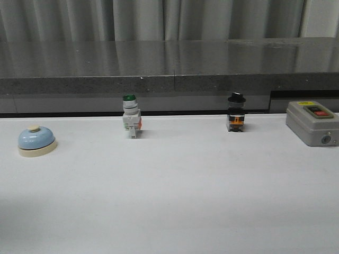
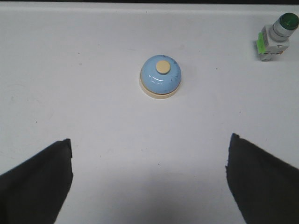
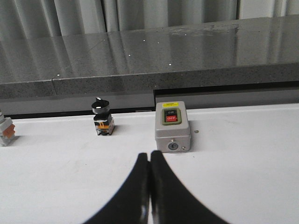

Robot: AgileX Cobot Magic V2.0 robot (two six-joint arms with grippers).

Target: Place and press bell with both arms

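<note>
Here the bell (image 1: 36,142) sits untouched, left end effector (image 2: 149,182) spread wide, right end effector (image 3: 150,186) clenched empty, both cropped.

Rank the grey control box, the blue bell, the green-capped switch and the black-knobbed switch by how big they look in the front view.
1. Grey control box, largest.
2. Blue bell.
3. Green-capped switch.
4. Black-knobbed switch, smallest, though close to the green-capped one.

The bell sits slightly nearer the camera, which may flatter it a little.

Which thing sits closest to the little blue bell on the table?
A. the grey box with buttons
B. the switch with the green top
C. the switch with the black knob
B: in the front view the green-topped switch is the bell's nearest neighbour; the others stand farther right.
</note>
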